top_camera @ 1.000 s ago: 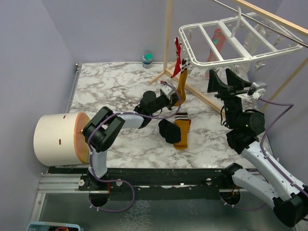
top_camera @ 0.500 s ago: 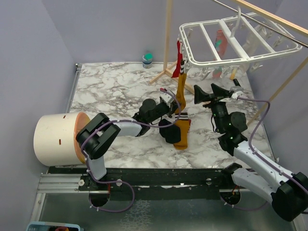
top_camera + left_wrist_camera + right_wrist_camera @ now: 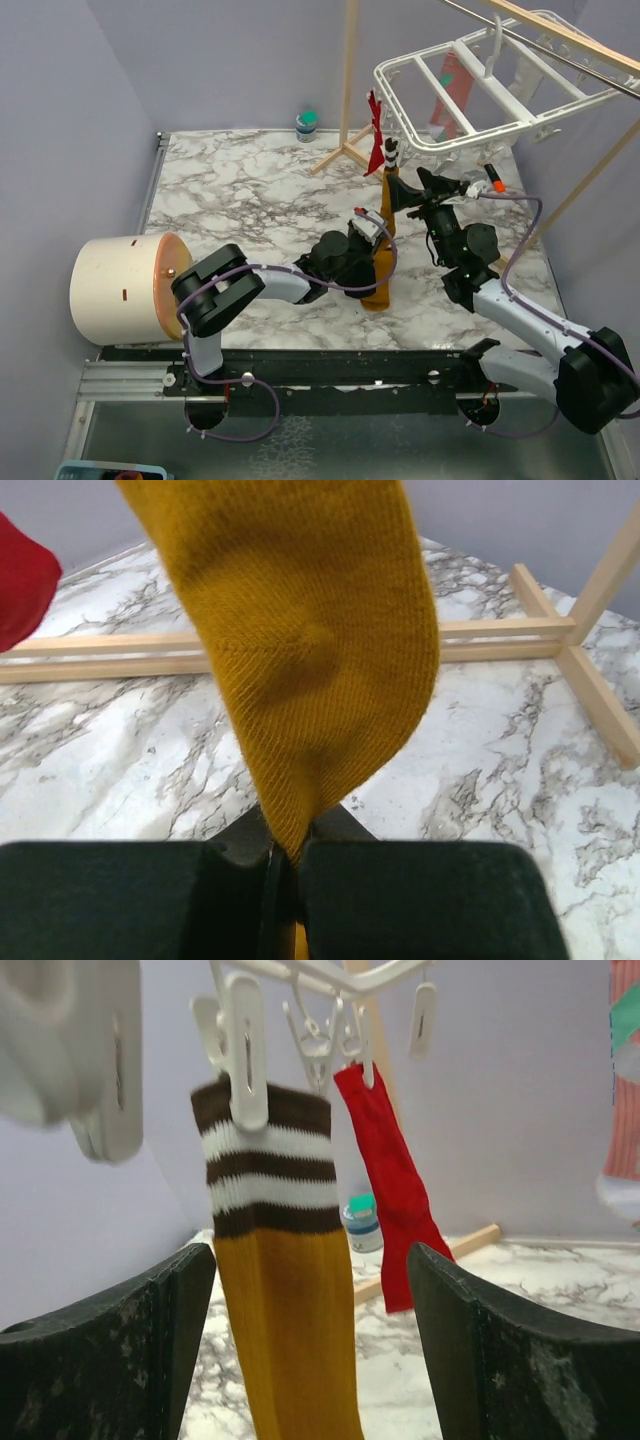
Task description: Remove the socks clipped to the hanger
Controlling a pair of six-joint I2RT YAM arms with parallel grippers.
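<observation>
While the mustard sock hangs from a white clip at the near left corner of the hanger, its lower end is pinched between the closed jaws of the left gripper. This gripper is low over the middle of the table. The right gripper is held with its jaws wide apart, still short of the sock, and nothing is gripped by it.

Open marble is seen on the far left part of the table. The right half is crowded by the wooden stand and the hanger above it. A cream drum is placed at the left edge and a small jar at the far edge.

Compared with one second ago, the left gripper has been drawn toward the near edge and the sock is now pulled straight. The right gripper has been brought from the right side toward the cuff, and the hanger has tilted.

The sock is of ribbed knit, with brown and white bands. A red sock is clipped just beside it, and a pink sock is seen farther right. The hanger is of thin white plastic bars.
</observation>
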